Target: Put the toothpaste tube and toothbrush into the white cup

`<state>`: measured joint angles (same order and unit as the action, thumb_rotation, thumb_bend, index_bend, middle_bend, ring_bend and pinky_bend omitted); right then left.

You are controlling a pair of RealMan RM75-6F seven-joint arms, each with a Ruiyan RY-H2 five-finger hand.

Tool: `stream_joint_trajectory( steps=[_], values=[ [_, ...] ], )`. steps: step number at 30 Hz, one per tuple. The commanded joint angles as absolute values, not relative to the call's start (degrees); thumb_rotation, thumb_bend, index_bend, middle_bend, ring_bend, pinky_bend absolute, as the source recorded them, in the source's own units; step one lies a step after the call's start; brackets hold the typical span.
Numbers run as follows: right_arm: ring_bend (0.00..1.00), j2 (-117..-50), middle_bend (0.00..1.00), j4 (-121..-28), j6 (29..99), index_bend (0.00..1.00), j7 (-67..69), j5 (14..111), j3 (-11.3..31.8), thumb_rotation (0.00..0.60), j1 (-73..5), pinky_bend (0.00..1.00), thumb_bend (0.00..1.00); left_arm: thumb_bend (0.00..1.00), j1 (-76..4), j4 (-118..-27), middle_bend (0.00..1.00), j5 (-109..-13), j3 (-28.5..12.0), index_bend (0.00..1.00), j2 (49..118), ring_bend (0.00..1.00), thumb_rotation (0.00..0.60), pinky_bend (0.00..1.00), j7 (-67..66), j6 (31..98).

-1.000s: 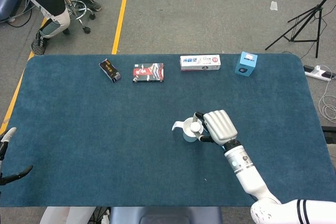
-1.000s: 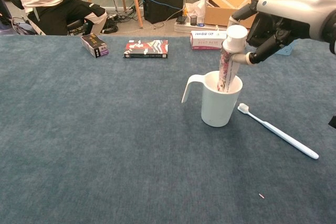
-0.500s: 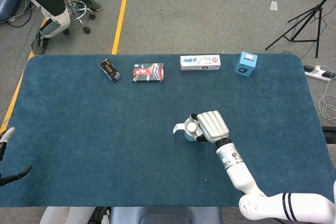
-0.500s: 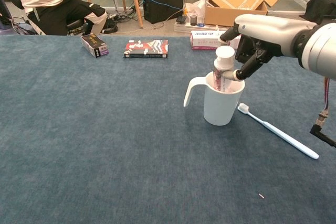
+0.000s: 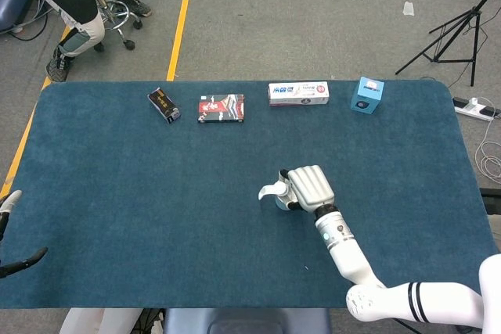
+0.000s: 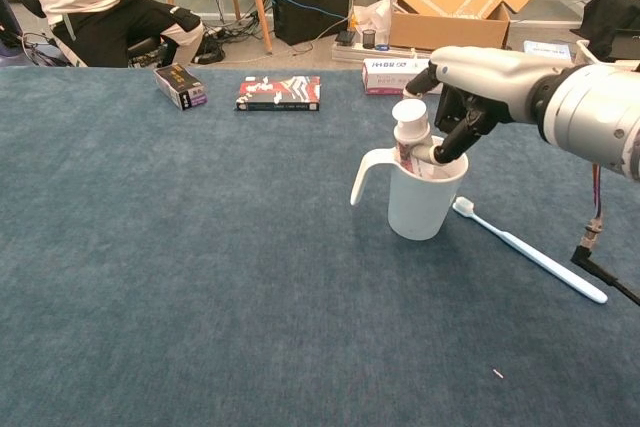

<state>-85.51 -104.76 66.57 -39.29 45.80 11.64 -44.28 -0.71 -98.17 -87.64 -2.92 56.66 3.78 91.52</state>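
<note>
Right hand (image 6: 452, 117) clamped on white-capped patterned toothpaste tube (image 6: 409, 139), cap up, lowered into white handled plastic cup (image 6: 420, 201); light blue toothbrush (image 6: 528, 250) on bench beside cup for later pickup.

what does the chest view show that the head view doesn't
Only the chest view shows the toothbrush lying on the table beside the white cup, and the toothpaste tube standing in the cup with its cap up, held by the fingers.

Only the head view shows the left hand at the near left corner, and the tripod on the floor.

Both show the right hand over the cup, and the toothpaste box at the far edge.
</note>
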Motion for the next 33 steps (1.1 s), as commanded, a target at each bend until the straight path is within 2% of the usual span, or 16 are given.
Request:
stream_joint_trajectory(
  steps=[1, 10, 18, 25, 33],
  values=[
    [1.00, -85.7, 1.00, -104.4, 66.4, 0.63, -39.1, 45.6, 11.6, 0.600, -44.5, 1.00, 0.35, 0.04, -0.7, -98.2, 0.15, -87.7, -2.9, 0.03, 56.7, 0.16, 0.600, 0.26, 3.8, 91.5],
    [1.00, -85.7, 1.00, -103.9, 65.7, 0.43, -37.9, 46.0, 11.4, 0.600, -44.9, 1.00, 0.23, 0.04, -0.7, -98.2, 0.15, -87.7, -2.9, 0.03, 56.6, 0.16, 0.600, 0.26, 3.8, 91.6],
    [1.00, -85.3, 1.00, -103.9, 65.5, 0.29, -37.1, 46.6, 11.0, 0.600, -44.9, 1.00, 0.15, 0.04, -0.7, -98.2, 0.15, -87.7, -2.9, 0.03, 56.6, 0.16, 0.600, 0.26, 3.8, 91.5],
    [1.00, -84.8, 1.00, -104.1, 66.0, 0.23, -36.3, 47.7, 10.7, 0.600, -44.6, 1.00, 0.12, 0.05, -0.7, -98.2, 0.15, -87.7, -2.9, 0.03, 56.6, 0.16, 0.600, 0.26, 3.7, 91.5],
    [1.00, -82.4, 1.00, -107.0, 69.0, 0.21, -34.2, 53.0, 9.9, 0.600, -42.5, 1.00, 0.12, 0.04, -0.7, -98.2, 0.15, -87.6, -3.0, 0.03, 56.7, 0.16, 0.600, 0.26, 3.6, 91.4]
  ],
)
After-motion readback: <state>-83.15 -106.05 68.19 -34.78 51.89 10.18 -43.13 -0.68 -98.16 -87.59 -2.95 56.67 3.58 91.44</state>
